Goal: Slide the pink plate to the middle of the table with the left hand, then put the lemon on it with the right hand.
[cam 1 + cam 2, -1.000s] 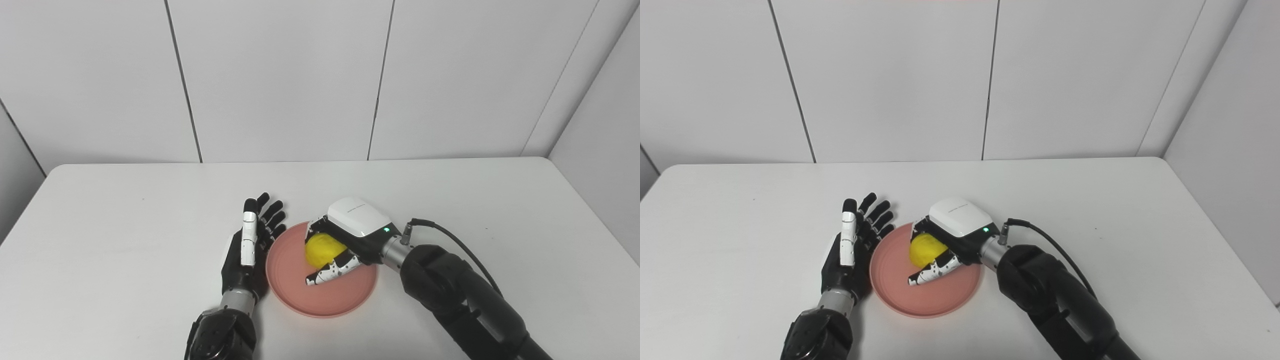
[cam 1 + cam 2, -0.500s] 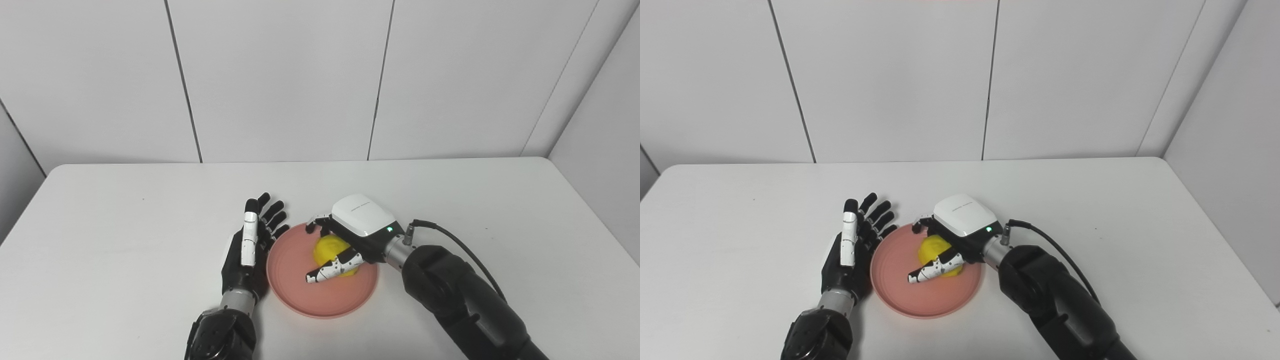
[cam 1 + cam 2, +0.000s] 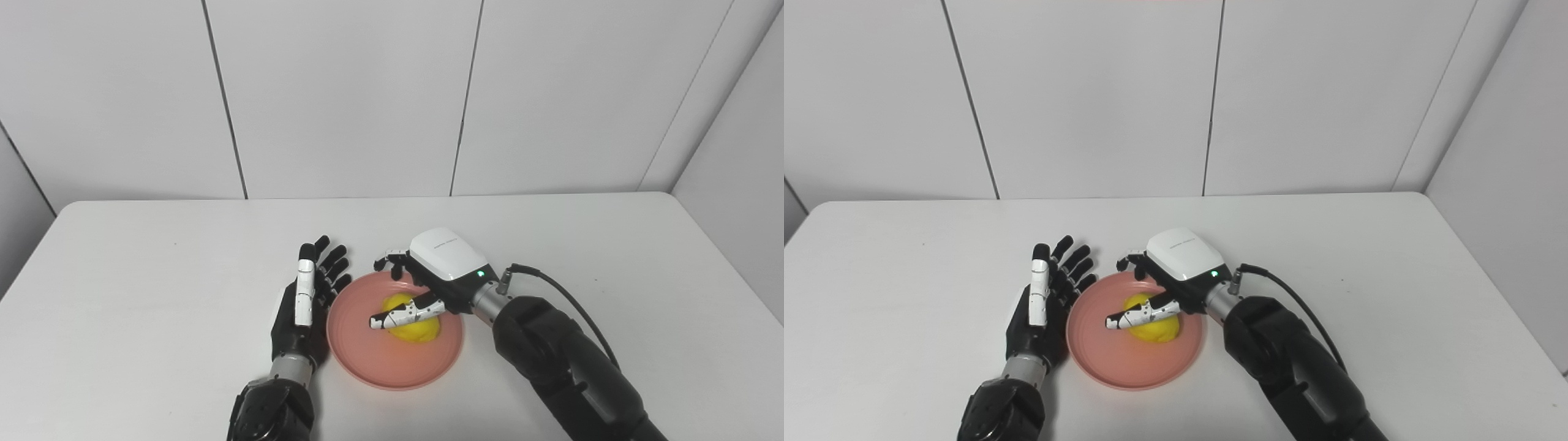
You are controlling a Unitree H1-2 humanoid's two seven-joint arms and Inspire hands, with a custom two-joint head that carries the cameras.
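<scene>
The pink plate (image 3: pixel 373 361) lies near the middle of the white table. A yellow lemon (image 3: pixel 416 327) rests on it, right of its centre. My right hand (image 3: pixel 429 278) hovers just above the lemon, open, with its thumb stretched across the fruit and its fingers spread over the plate's far rim. My left hand (image 3: pixel 306 303) stands open on its side, fingers pointing away, its edge against the plate's left rim.
The white table (image 3: pixel 153 275) runs to a grey panelled wall at the back. A black cable (image 3: pixel 551 288) trails from my right wrist over the tabletop.
My right hand has opened, let the lemon go onto the plate and risen a little toward the far rim. The left hand has stayed still.
</scene>
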